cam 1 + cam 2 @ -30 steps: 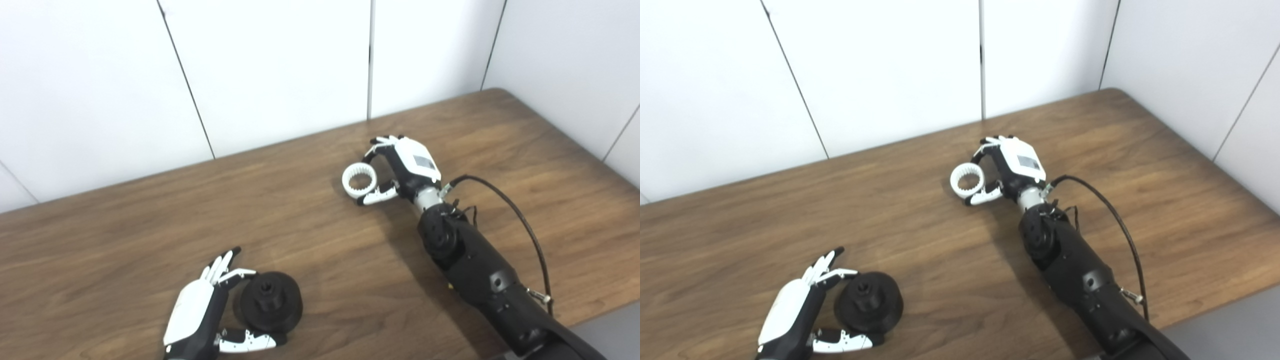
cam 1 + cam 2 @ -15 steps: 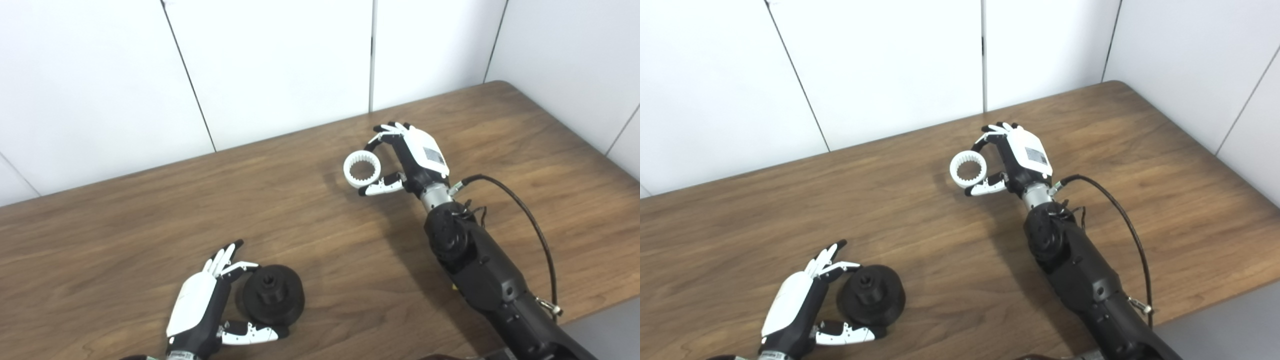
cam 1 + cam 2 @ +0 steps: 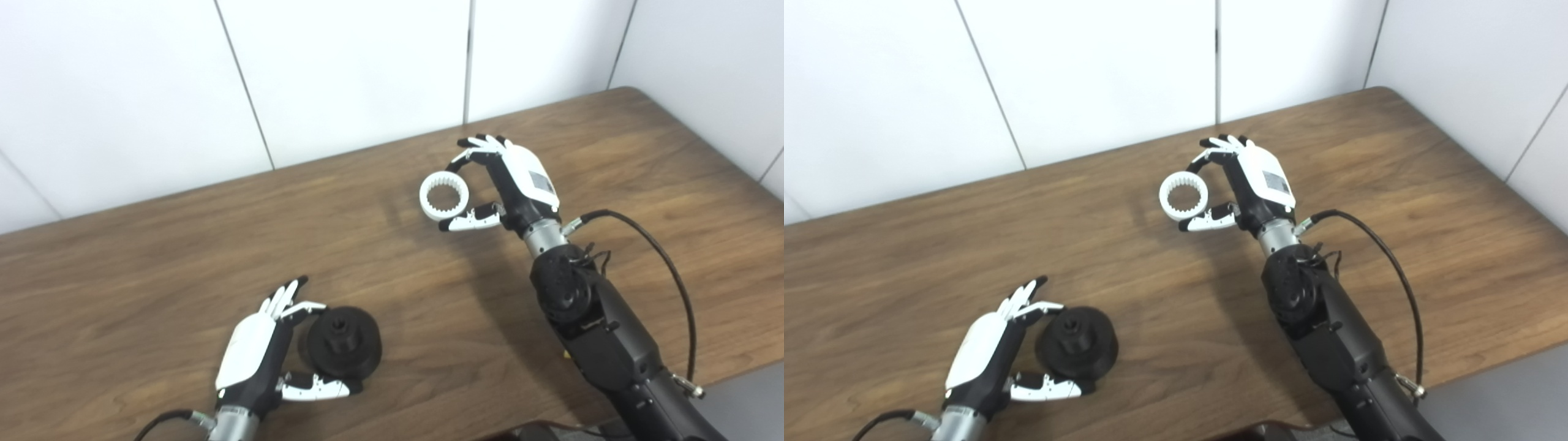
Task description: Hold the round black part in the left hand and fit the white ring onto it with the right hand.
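Nearest, the left hand (image 3: 254,355) cups the round black part (image 3: 342,343), fingers (image 3: 288,300) and thumb curled against its sides as it sits on the wooden counter (image 3: 153,275). Farther back, well apart, the right hand (image 3: 511,184) pinches the white ring (image 3: 444,196) between fingers and thumb, above the counter.

The toothed ring (image 3: 444,196) is pinched in the right hand (image 3: 511,184) toward the table's (image 3: 153,257) far right. The round hub part (image 3: 343,343) is cupped by the left hand (image 3: 260,352) at near left, well apart.
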